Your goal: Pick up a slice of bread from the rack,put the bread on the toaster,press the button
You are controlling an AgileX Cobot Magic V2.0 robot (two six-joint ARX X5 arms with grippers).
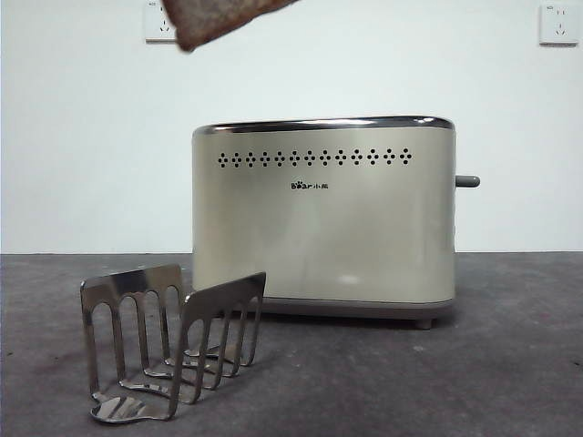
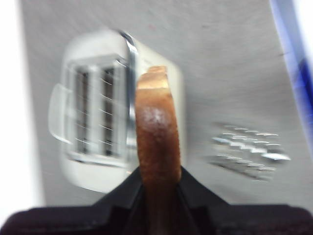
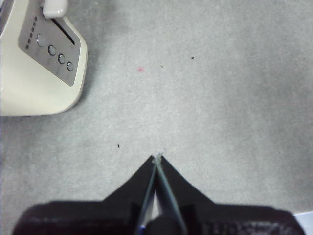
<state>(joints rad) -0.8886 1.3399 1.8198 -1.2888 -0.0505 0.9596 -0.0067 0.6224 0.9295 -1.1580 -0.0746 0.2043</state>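
The slice of bread [image 1: 219,20] hangs high at the top edge of the front view, above and left of the cream toaster [image 1: 323,218]. My left gripper [image 2: 157,171] is shut on the slice of bread [image 2: 156,127], held edge-on above the table with the toaster [image 2: 98,117] and its two slots below. The steel rack [image 1: 168,341] stands empty at the front left; it shows blurred in the left wrist view [image 2: 249,152]. The grey button [image 1: 466,181] sticks out of the toaster's right end. My right gripper [image 3: 157,159] is shut, empty, over bare table near the toaster's end [image 3: 41,63] and its lever, the button [image 3: 55,7].
Two white wall sockets [image 1: 557,24] sit high on the wall behind. A panel with small round knobs [image 3: 56,54] is on the toaster's narrow end. Dark grey table [image 1: 510,364] stretches to the right of the toaster.
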